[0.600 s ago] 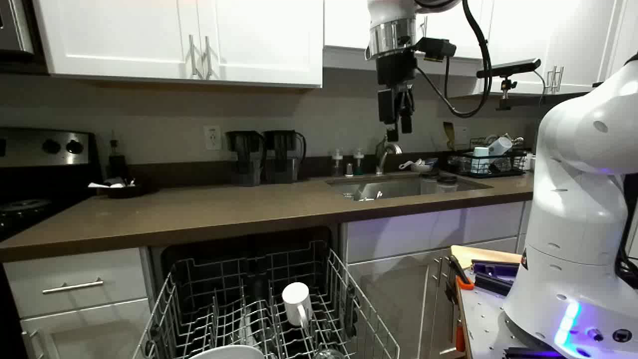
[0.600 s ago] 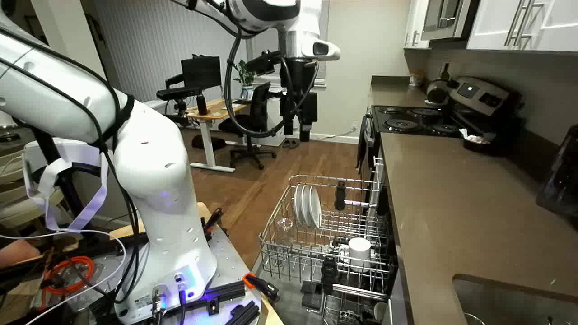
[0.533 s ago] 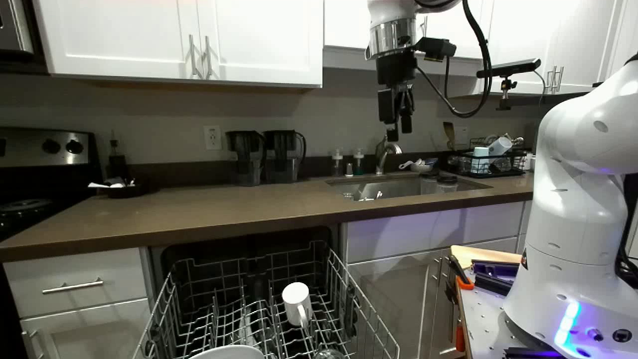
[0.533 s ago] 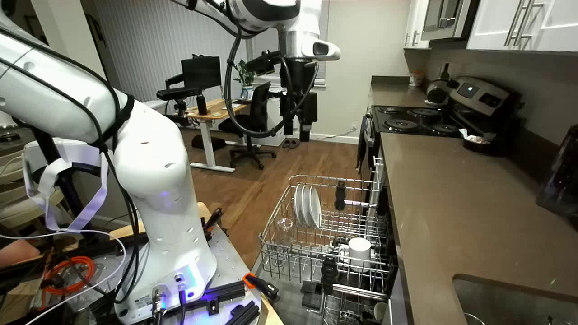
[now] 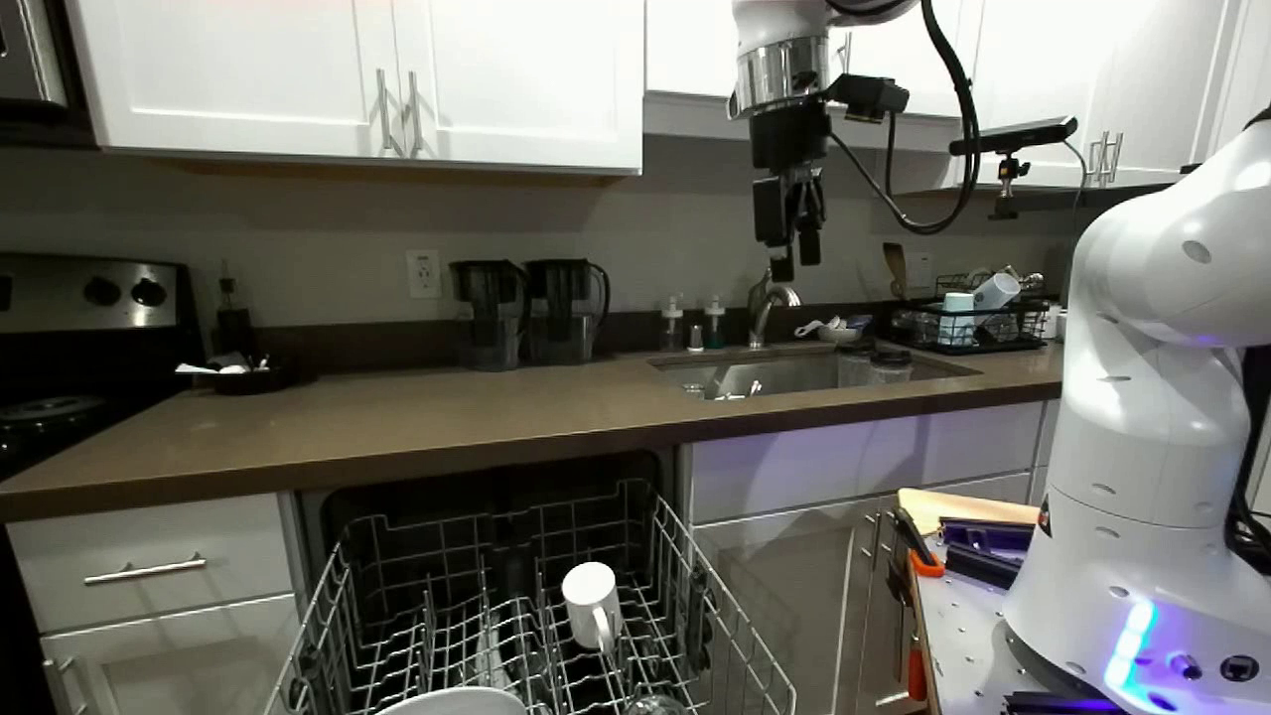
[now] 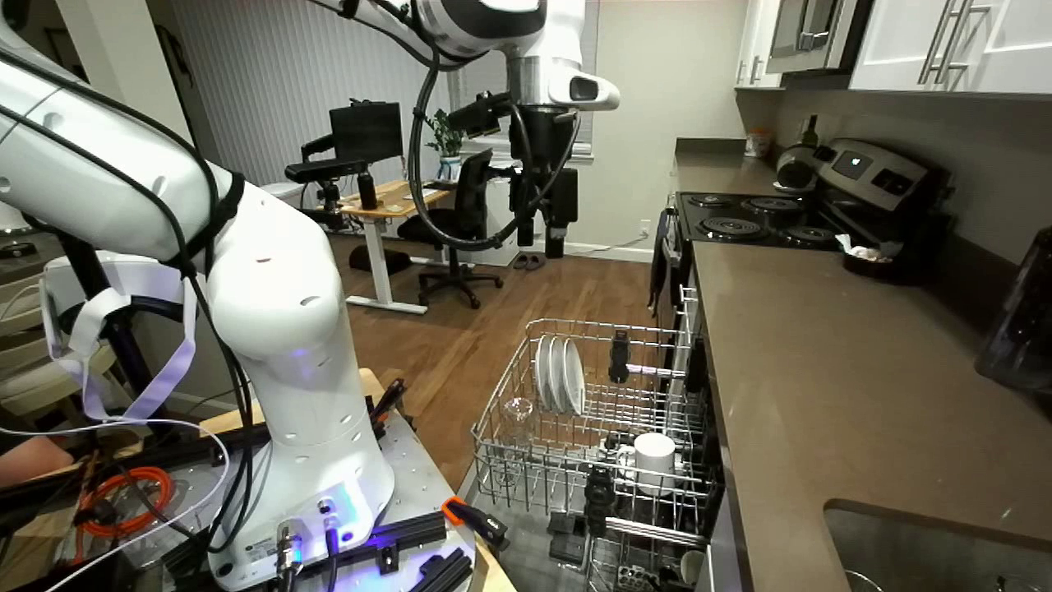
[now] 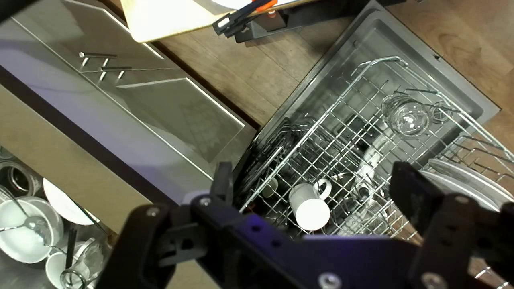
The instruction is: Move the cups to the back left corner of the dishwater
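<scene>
Cup (image 7: 309, 208) (sink bowls (image 7: 21, 243): wrist view only)

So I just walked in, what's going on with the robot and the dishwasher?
A robot arm has its pincer hanging open and empty, higher than the dishwasher rack. A white mug sits upside down in the rack, along with plates and a clear glass. Seen from in front, the mug stands right of centre, so the move to the back left corner looks not yet done.
</scene>
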Controlling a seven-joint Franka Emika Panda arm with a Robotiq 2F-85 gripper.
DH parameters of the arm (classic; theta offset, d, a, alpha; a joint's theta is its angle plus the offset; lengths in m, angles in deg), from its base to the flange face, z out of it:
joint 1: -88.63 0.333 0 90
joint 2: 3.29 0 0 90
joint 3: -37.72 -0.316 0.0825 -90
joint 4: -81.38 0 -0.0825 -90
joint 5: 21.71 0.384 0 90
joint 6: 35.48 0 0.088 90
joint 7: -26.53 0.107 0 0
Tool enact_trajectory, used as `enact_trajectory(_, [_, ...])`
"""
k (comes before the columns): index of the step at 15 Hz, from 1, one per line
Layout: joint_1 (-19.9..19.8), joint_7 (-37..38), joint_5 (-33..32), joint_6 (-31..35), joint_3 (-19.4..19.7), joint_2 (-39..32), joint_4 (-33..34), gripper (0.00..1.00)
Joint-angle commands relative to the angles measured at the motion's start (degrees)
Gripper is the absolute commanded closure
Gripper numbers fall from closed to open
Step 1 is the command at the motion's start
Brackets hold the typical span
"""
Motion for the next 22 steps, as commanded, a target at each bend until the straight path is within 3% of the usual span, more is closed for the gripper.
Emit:
enact_trajectory(1, [0.4,1.1,0.0,1.6,0.6,-2.5,0.5,0.0])
enact_trajectory(11, [0.5,8.6,4.1,19.9,1.7,-26.2,8.7,0.0])
enact_trajectory(16, [1.8,9.3,9.1,23.2,1.8,-39.2,16.8,0.0])
enact_trajectory(22, [5.5,17.7,5.3,23.6,1.7,-54.0,26.5,0.0])
